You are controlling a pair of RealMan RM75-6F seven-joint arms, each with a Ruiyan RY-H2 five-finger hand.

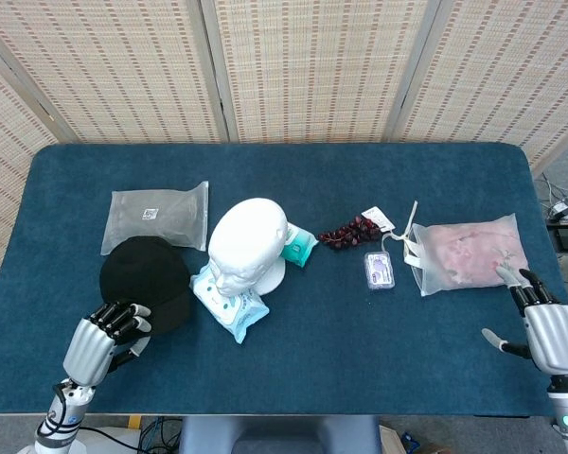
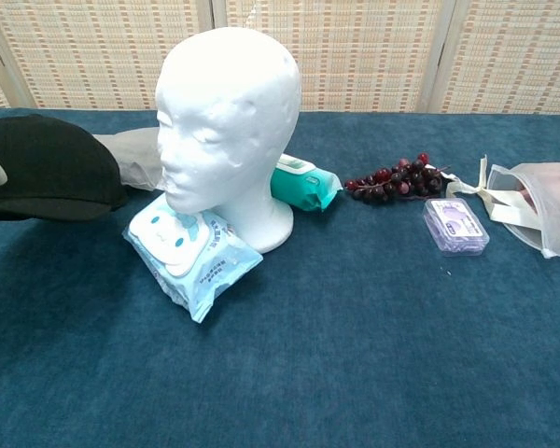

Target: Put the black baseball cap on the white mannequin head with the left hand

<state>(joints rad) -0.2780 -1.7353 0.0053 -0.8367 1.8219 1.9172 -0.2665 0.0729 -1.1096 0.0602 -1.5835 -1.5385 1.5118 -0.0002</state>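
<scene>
Blue felt counter [image 1: 293, 331], left robot hand [image 1: 102, 338] grasping black fabric baseball cap [image 1: 144, 282] beside white foam mannequin head [image 1: 246, 244], right robot hand [image 1: 547, 327] released, fingers spread.

head view overhead, chest view low, near

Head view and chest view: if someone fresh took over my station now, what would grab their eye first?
The white mannequin head, bare, left of the table's middle, with a light blue wipes pack against its base. Next, the black baseball cap to its left, gripped at its near edge by the left hand and raised off the cloth in the chest view. The right hand rests far right, by a pink pouch.
</scene>
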